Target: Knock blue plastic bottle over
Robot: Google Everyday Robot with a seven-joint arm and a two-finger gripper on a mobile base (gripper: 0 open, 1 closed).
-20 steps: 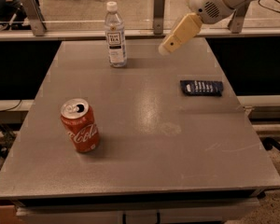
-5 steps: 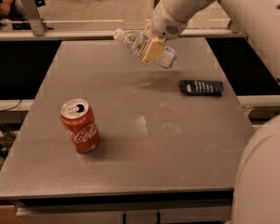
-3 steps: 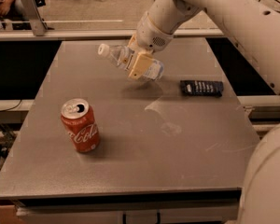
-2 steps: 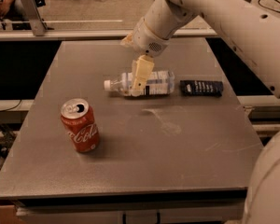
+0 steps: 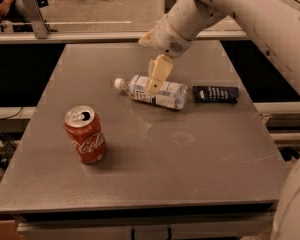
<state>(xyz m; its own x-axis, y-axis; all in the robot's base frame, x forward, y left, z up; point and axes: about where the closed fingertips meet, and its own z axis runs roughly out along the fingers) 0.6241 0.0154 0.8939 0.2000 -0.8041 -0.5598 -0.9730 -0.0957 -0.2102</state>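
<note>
The bottle (image 5: 171, 95) lies flat under the gripper (image 5: 155, 84), gripper open; 1 move seems left: lift clear.

cream gripper (image 5: 157, 75) at bluish bottle (image 5: 171, 95), red can (image 5: 86, 137)

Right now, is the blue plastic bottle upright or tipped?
Tipped. The blue plastic bottle lies on its side on the table, white cap pointing left; the gripper is over its middle.
</note>
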